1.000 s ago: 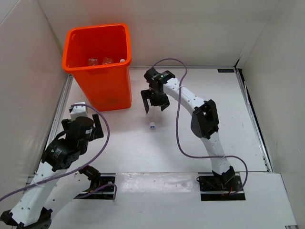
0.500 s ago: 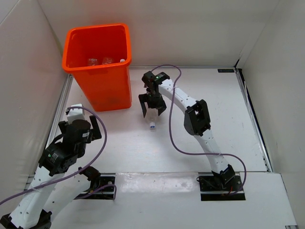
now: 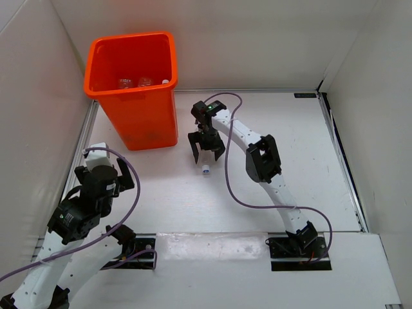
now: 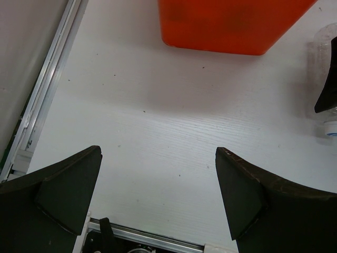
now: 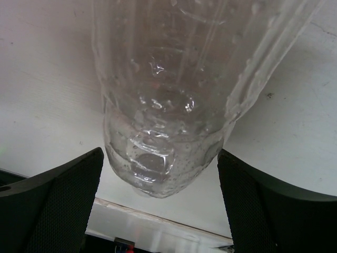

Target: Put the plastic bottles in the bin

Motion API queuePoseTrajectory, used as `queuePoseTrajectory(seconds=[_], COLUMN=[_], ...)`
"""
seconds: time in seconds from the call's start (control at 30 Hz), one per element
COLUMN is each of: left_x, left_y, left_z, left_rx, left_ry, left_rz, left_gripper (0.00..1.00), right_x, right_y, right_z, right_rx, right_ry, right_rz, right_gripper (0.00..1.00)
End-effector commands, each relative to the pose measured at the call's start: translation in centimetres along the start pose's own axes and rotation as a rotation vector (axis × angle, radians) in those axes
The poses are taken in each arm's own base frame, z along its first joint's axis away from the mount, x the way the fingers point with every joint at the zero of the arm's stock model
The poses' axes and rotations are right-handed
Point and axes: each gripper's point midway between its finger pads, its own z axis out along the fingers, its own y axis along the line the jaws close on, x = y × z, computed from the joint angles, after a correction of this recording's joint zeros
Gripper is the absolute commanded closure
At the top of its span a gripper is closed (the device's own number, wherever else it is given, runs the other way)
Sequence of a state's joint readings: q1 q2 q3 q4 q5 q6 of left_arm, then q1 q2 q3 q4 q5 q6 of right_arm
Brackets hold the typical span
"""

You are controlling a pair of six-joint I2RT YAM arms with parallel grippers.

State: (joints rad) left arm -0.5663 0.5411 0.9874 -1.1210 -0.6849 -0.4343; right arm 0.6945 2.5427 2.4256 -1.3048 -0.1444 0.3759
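Observation:
A bare clear plastic bottle [image 3: 205,164] lies on the table right of the orange bin [image 3: 151,119], its white cap toward the near edge. My right gripper [image 3: 206,149] is open and straddles the bottle's cap end. In the right wrist view the bottle [image 5: 179,95] sits between the spread fingers [image 5: 52,205] with gaps on both sides. Two more clear bottles [image 3: 134,82] lie inside the bin. My left gripper [image 3: 111,172] is open and empty, near the left wall in front of the bin. The left wrist view shows the bin's base [image 4: 231,23] and the bottle [image 4: 322,52] at the right edge.
White walls close in the table at the left, back and right. A metal rail [image 4: 47,89] runs along the left edge. Purple cables loop from both arms over the table near the right arm [image 3: 235,187].
My right gripper has moved down and slightly left onto the bottle, now straddling it. My left arm has barely moved.

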Motion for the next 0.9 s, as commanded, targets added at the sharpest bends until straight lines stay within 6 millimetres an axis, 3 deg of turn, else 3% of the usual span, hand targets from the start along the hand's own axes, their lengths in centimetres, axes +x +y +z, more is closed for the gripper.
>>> queuePoseTrajectory(seconds=[0.0,0.33,0.63,0.87], left_x=[0.0,0.0,0.0,0.1], left_y=[0.1,0.3,0.4,0.4], left_z=[0.3,0.2,0.1,0.1], left_rx=[-0.016,-0.015,-0.016,-0.020], left_ry=[-0.005,-0.012,-0.013,-0.008], left_rz=[0.012,0.009,0.012,0.016], left_gripper=[0.00,0.00,0.00,0.00], right_x=[0.2,0.6,1.2,2.3], right_y=[0.2,-0.4,-0.5,-1.5], right_z=[-0.5,0.3,0.5,-0.6], right_rx=[-0.017,-0.021,-0.034,-0.015], right_ry=[0.014,0.045,0.063,0.054], right_rz=[-0.011,-0.006,-0.012,-0.014], right_gripper=[0.10,0.27,0.57,0.92])
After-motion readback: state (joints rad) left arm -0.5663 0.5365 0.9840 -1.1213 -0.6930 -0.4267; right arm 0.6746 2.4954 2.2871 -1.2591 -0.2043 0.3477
